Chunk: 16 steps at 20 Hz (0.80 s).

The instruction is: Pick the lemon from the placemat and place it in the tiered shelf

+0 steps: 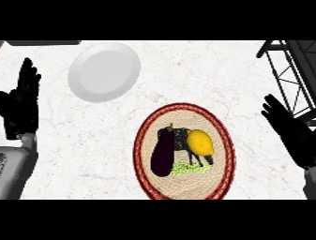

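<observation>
A yellow lemon (200, 141) lies on an oval woven placemat (184, 114) with a red rim, at the counter's middle front. A dark purple eggplant (164, 151) lies just left of the lemon on the same mat. The black tiered shelf (300, 70) stands at the far right. My right hand (295, 132) is open at the right edge, fingers straight, a short way right of the mat and below the shelf. My left hand (18, 104) rests open at the left edge, fingers up.
A white plate (104, 71) sits on the marble counter behind and left of the placemat. A cow picture is printed on the mat under the lemon and eggplant. A grey object shows at the top left corner.
</observation>
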Each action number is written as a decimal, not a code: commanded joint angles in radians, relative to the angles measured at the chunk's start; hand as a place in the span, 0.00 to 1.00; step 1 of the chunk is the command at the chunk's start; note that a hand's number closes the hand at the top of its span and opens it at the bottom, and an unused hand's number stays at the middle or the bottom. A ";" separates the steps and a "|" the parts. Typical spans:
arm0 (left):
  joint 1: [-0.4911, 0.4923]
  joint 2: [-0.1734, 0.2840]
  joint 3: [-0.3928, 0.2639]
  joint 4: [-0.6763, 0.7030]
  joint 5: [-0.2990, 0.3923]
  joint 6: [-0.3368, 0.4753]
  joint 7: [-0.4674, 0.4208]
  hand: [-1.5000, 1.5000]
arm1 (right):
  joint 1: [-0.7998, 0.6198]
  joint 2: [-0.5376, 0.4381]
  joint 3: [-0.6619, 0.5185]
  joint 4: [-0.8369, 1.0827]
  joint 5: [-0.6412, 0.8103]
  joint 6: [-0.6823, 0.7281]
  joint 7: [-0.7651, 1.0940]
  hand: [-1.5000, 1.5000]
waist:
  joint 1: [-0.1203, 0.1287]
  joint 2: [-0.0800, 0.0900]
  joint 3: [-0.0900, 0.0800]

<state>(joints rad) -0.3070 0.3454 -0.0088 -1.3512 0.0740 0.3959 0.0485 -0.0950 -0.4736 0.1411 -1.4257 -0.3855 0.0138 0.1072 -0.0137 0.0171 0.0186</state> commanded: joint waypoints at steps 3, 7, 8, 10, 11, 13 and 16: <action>0.040 0.074 -0.070 -0.006 -0.031 -0.135 -0.029 0.50 | -0.027 -0.019 0.089 -0.110 0.276 -0.066 -0.280 1.00 | 0.007 -0.026 -0.019; 0.084 0.081 -0.145 0.011 -0.068 -0.184 -0.038 0.50 | -0.122 -0.175 -0.049 -0.124 0.535 -0.317 -0.326 1.00 | -0.069 -0.054 -0.032; 0.103 0.073 -0.178 0.007 -0.078 -0.207 -0.066 0.50 | -0.125 -0.069 -0.029 -0.154 0.555 -0.409 -0.401 1.00 | -0.037 -0.038 -0.020; 0.136 0.101 -0.189 -0.019 -0.058 -0.278 -0.119 0.50 | -0.034 0.117 0.096 -0.121 0.572 -0.459 -0.590 0.00 | 0.028 -0.016 -0.015; 0.150 0.099 -0.211 -0.052 -0.062 -0.291 -0.108 0.50 | -0.031 0.124 0.126 -0.111 0.585 -0.443 -0.656 0.00 | 0.035 -0.018 -0.015; 0.171 0.100 -0.198 -0.009 -0.067 -0.293 -0.181 0.50 | 0.017 0.144 0.201 -0.062 0.670 -0.475 -0.799 0.00 | 0.031 -0.013 -0.016; 0.175 0.127 -0.169 0.032 -0.057 -0.332 -0.225 0.50 | 0.043 0.149 0.243 -0.089 0.773 -0.554 -0.862 0.00 | 0.011 -0.016 -0.019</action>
<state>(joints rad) -0.1540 0.4523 -0.1860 -1.3597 0.0178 0.1044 -0.1082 -0.0966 -0.3704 0.3079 -1.5123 0.2587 -0.4384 -0.6179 0.0025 -0.0013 0.0012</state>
